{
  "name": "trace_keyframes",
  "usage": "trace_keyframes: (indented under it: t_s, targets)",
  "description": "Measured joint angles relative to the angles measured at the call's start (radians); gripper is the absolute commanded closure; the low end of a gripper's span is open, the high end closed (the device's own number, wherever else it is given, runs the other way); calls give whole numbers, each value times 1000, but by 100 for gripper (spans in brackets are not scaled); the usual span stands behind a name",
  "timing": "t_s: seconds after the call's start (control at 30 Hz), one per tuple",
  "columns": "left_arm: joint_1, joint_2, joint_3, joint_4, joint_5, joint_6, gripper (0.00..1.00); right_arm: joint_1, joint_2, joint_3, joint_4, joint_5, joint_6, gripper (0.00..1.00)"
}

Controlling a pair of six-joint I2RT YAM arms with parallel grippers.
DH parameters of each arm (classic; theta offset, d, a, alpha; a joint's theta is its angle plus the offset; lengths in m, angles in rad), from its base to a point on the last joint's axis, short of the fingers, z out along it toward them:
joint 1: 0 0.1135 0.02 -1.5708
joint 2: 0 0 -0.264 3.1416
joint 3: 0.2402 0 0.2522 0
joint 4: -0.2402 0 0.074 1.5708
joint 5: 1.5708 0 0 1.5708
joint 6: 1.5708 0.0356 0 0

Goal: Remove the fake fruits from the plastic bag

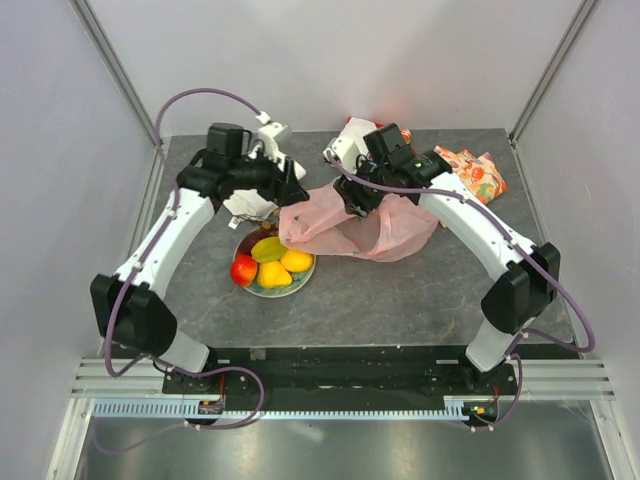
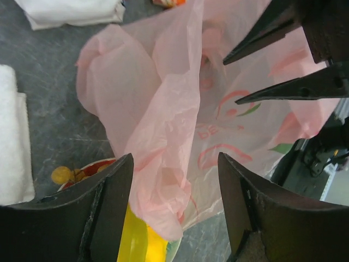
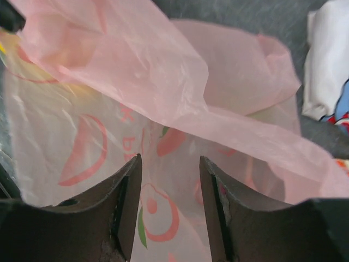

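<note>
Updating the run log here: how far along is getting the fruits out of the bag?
Done: several fake fruits sit on the plate, outside the plastic bag. In hand: the left arm's fingers and the right arm's fingers both straddle bag folds, apart, not clamped. Left: the bag looks slack, but whether any fruit is inside cannot be told.

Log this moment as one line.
left gripper: open, straddling plastic bag fold | right gripper: open over plastic bag | fake fruits: piled outside, beside bag

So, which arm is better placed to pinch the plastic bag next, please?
Probably the right: right fingers sit narrow over the plastic bag's middle; the left fingers stand wide at its edge.
</note>
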Motion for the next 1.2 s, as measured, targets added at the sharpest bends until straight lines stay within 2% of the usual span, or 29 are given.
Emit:
trace_keyframes:
  t_s: [0.13, 0.33, 0.6, 0.73, 0.87, 1.03, 1.1, 1.13, 1.17, 1.2]
  targets:
    - [-68, 95, 18, -44, -65, 67, 28, -19, 42, -52, -17, 17, 3, 47]
    - [-77, 208, 77, -110, -172, 143, 26, -47, 59, -74, -42, 30, 0, 48]
    - [-79, 207, 159, -105, -285, 160, 19, -77, 182, -58, -69, 48, -21, 48]
    - [-80, 212, 240, -145, -279, 164, 12, -85, 247, -28, -86, 48, -27, 48]
    - [-79, 256, 306, -192, -221, 160, 13, -93, 278, 11, -95, 49, -39, 48]
    - [-85, 327, 298, -254, -159, 149, 15, -113, 328, 72, -97, 45, -33, 45]
    - [-87, 341, 291, -271, -154, 150, 31, -124, 357, 96, -92, 47, -26, 42]
    - [-87, 348, 290, -281, -153, 149, 44, -130, 373, 107, -87, 51, -19, 42]
    - [-87, 352, 290, -286, -152, 148, 94, -135, 386, 116, -82, 55, -15, 41]
    - [-87, 359, 291, -290, -154, 147, 98, -140, 400, 125, -71, 63, -8, 41]
